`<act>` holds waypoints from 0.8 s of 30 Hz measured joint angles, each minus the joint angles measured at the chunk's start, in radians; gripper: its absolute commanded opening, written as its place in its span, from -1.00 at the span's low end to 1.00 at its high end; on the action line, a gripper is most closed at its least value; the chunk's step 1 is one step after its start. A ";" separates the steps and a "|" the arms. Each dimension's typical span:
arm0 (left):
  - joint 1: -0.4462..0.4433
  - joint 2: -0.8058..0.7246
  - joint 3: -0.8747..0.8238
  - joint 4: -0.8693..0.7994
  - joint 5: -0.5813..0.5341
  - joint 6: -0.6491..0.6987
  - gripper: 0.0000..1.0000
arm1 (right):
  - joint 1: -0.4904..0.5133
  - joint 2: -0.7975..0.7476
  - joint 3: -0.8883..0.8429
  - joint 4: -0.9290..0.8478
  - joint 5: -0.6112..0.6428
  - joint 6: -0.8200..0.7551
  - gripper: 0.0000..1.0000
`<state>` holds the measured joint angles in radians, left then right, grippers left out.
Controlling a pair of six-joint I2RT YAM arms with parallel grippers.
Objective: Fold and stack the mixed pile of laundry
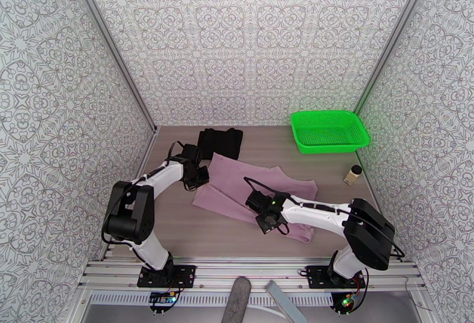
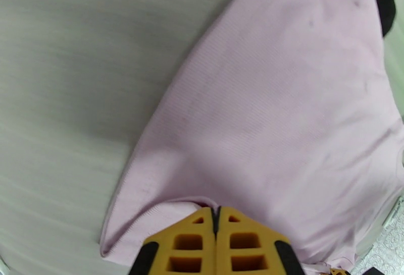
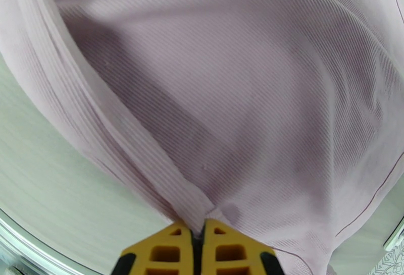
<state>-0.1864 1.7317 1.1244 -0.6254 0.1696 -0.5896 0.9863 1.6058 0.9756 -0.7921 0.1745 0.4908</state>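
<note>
Two claws, both nipped shut on the pink shirt

Both arms reach out over the worktop [image 1: 178, 229]. The left gripper [image 2: 217, 211] has its yellow jaws pressed together, with a small tuck of the pink shirt [image 2: 283, 119] caught between the tips. It grips the shirt's left edge, on the left side of the worktop. The right gripper [image 3: 198, 226] is closed just as tight on a bunched ridge of the same cloth, at the shirt's near edge. The shirt lies slantwise across the middle of the worktop, somewhat rumpled. The black garment [image 1: 220, 140] rests flat by the far edge, left of centre. Its near corner is touching or just beside the shirt, I can't tell which. A green basket [image 1: 332, 145] sits in the far right corner. A small jar [image 1: 353, 174] stands near the right edge, apart from the clothes.
</note>
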 measured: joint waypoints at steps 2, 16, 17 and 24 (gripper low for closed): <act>0.000 0.011 0.006 0.000 -0.015 0.006 -0.74 | 0.000 0.001 0.000 0.003 0.000 0.008 -1.00; -0.011 0.013 0.013 0.048 -0.085 0.023 -0.12 | -0.014 0.020 0.000 0.005 0.066 0.101 -0.22; -0.016 0.003 0.013 0.048 -0.089 0.022 -0.15 | -0.014 0.019 0.000 0.004 0.077 0.113 -0.18; -0.050 -0.188 -0.084 0.053 -0.109 0.011 -0.76 | -0.032 -0.008 0.006 -0.024 0.161 0.174 -0.44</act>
<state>-0.2359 1.5436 1.0401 -0.5720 0.0605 -0.5781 0.9539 1.5982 0.9821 -0.8162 0.3355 0.6651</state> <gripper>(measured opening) 0.240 0.360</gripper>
